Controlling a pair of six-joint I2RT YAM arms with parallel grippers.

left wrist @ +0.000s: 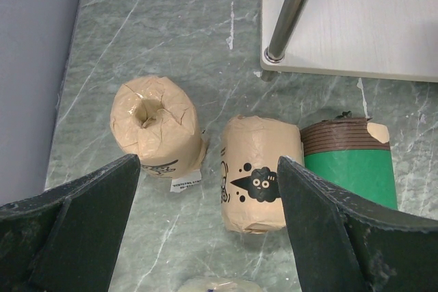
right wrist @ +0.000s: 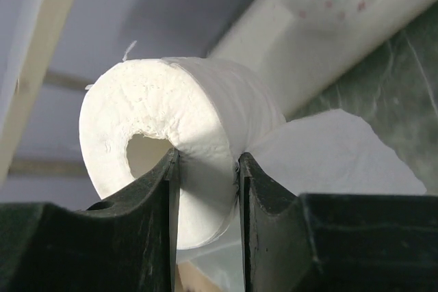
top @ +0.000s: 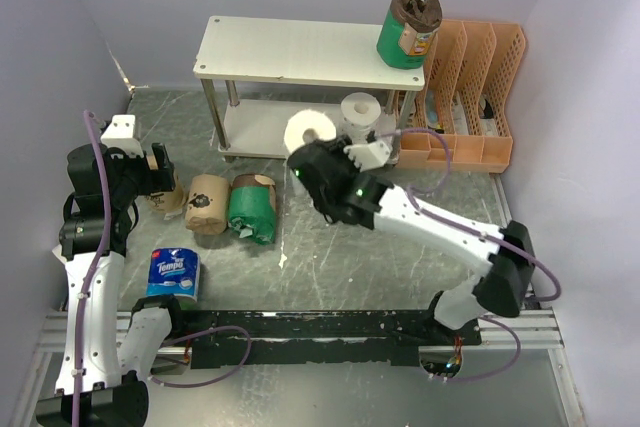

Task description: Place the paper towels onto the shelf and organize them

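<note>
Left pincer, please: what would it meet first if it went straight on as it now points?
Likely the lying tan roll or the second tan roll beside it; depth is unclear.

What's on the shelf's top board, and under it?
A green roll, at its right end. Below, one white roll shows at the front; the board hides the back of the lower tier.

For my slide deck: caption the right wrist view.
Right gripper pinching a bare white roll by its wall, one finger in the core.
</note>
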